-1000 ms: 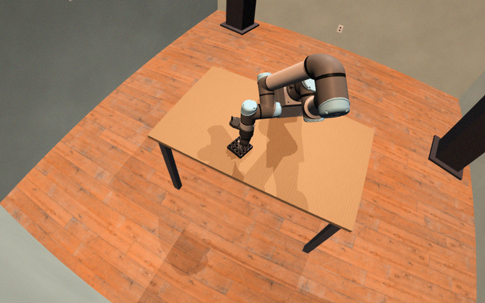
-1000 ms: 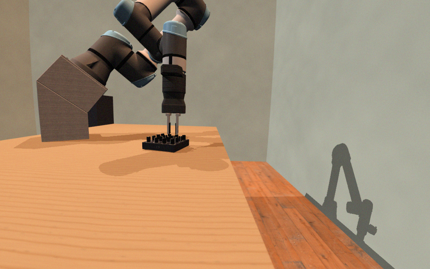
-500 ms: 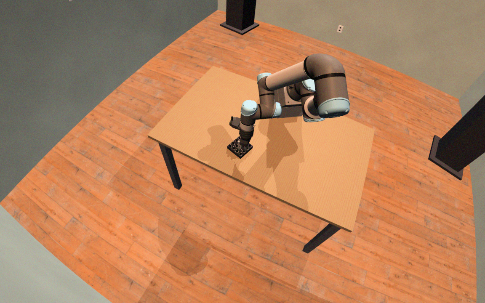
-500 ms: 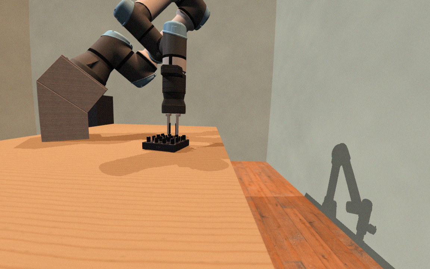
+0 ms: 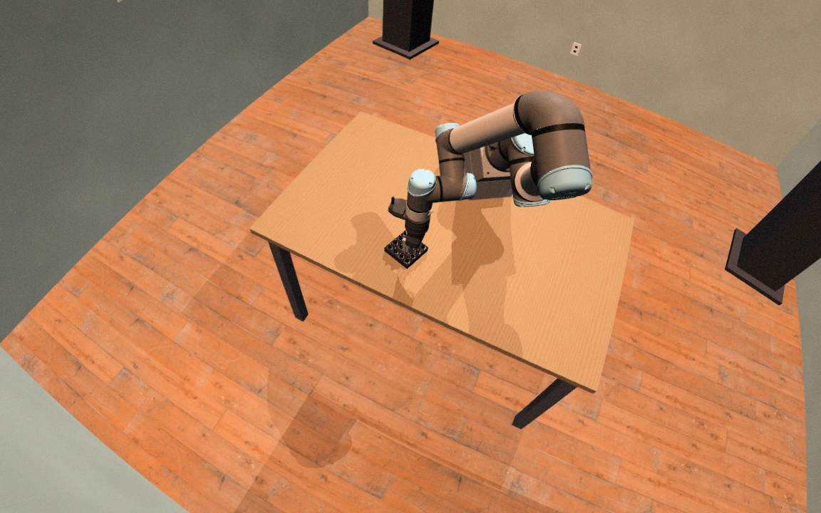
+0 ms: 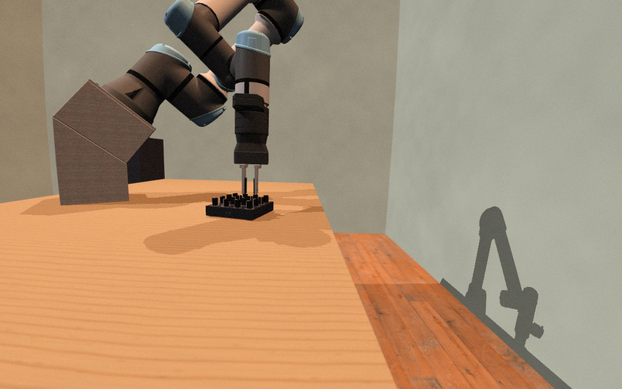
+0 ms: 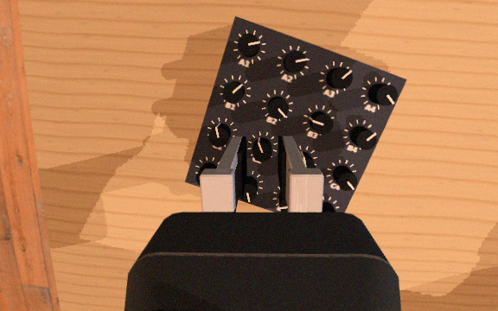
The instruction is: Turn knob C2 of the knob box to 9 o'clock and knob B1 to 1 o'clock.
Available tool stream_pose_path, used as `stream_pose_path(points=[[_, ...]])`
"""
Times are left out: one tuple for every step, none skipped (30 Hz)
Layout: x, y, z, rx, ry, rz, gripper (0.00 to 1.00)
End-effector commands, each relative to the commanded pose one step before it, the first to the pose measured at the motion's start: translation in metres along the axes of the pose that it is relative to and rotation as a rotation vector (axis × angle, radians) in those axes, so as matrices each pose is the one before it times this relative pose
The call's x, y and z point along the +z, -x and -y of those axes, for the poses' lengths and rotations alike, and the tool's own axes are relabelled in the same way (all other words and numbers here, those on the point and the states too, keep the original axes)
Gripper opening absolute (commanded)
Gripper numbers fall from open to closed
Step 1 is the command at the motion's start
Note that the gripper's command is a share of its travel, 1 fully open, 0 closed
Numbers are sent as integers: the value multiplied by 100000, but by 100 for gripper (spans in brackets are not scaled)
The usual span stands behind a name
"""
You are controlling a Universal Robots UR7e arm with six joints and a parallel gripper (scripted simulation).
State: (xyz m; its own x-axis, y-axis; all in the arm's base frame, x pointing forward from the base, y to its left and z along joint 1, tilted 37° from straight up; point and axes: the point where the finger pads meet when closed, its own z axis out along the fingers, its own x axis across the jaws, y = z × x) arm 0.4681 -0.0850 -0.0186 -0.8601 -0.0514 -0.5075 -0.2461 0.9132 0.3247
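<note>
The black knob box stands on the table, turned slightly in the wrist view with row A at the top. My gripper is partly open and points down over row C, its tips at about the height of the knob tops. Knob C2 shows between the fingers, with a gap on each side; its white line points to about 11 o'clock. Knob B1 points to about 1 o'clock. My fingers hide parts of C3 and row D. Whether the fingertips reach beside C2's sides is unclear.
Knob C1 stands just left of the left finger, and knob C3 is partly behind the right finger. Knob B2 and knob B3 stand above them in the wrist view. The table ends left of the box in the wrist view.
</note>
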Motion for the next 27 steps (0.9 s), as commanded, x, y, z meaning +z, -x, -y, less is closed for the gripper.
stream_pose_path(points=[[-31, 28, 27, -33, -81, 66, 46], [0, 0, 0, 0, 0, 0, 46], [0, 0, 0, 0, 0, 0, 46], [0, 0, 0, 0, 0, 0, 46], [0, 0, 0, 0, 0, 0, 46], [0, 0, 0, 0, 0, 0, 46], [0, 0, 0, 0, 0, 0, 46], [0, 0, 0, 0, 0, 0, 46], [0, 0, 0, 0, 0, 0, 46], [0, 0, 0, 0, 0, 0, 46], [3, 0, 0, 0, 0, 0, 46], [8, 0, 0, 0, 0, 0, 46], [14, 0, 0, 0, 0, 0, 46], [22, 0, 0, 0, 0, 0, 46], [30, 0, 0, 0, 0, 0, 46], [39, 0, 0, 0, 0, 0, 46], [48, 0, 0, 0, 0, 0, 46], [57, 0, 0, 0, 0, 0, 46], [0, 0, 0, 0, 0, 0, 46], [0, 0, 0, 0, 0, 0, 46], [65, 0, 0, 0, 0, 0, 46], [72, 0, 0, 0, 0, 0, 46], [78, 0, -1, 0, 0, 0, 46], [82, 0, 0, 0, 0, 0, 46], [85, 0, 0, 0, 0, 0, 46], [87, 0, 0, 0, 0, 0, 46], [87, 0, 0, 0, 0, 0, 46]])
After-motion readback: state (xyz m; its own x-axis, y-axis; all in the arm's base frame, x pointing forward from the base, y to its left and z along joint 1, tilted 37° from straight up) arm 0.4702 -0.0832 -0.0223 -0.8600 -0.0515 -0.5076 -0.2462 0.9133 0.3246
